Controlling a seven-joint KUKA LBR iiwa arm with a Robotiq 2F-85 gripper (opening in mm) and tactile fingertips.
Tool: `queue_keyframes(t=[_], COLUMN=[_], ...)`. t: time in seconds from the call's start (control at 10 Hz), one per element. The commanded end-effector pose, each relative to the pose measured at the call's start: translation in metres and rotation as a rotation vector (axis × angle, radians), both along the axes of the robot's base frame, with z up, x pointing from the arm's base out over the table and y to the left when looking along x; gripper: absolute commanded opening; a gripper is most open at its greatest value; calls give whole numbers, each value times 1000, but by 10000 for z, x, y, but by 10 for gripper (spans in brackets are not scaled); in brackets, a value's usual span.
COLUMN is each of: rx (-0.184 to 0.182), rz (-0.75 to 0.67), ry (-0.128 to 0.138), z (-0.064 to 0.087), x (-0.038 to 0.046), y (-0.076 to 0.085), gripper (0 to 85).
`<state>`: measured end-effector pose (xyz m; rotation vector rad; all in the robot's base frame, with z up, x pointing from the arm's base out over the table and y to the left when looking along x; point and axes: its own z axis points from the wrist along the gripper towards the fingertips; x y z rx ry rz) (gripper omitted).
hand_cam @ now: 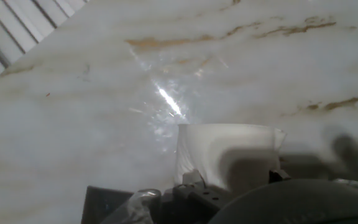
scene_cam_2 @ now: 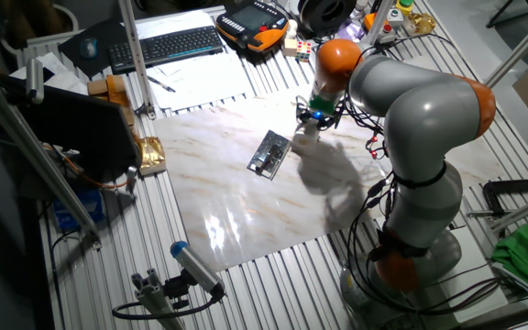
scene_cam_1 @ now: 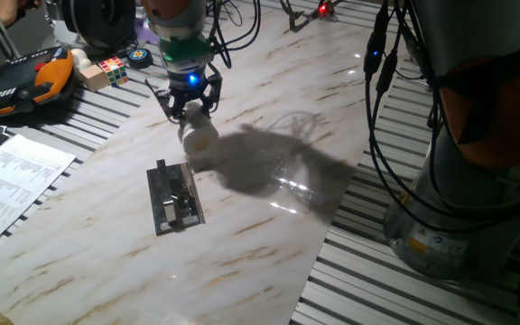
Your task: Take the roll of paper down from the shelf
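Status: as the roll of paper [scene_cam_1: 199, 135] hangs off the shelf [scene_cam_1: 174, 198], our end effector [scene_cam_1: 190, 106] pinches it.
Advice: we judge a level, slow descent onto the tabletop [scene_cam_1: 269, 244] best.

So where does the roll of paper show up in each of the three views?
One fixed view: the roll of paper is upper centre-left, right under the gripper.
The other fixed view: a small white shape upper right of centre, below the gripper.
Hand view: bottom centre, above the marble.
Shared landmark: the shelf, lying flat nearby.
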<state>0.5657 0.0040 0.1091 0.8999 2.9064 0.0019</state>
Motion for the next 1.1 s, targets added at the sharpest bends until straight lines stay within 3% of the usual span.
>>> queue_keyframes(t=[0.0,0.1,0.3,1.0], rx=[0,-17,-13,-11], rz=[180,236,302,351], ry=[0,-4,-5,-12], z=[-6,-17,-63,-122], x=[-3,3,10,26], y=[-2,4,5,17], gripper=[7,7,7,7])
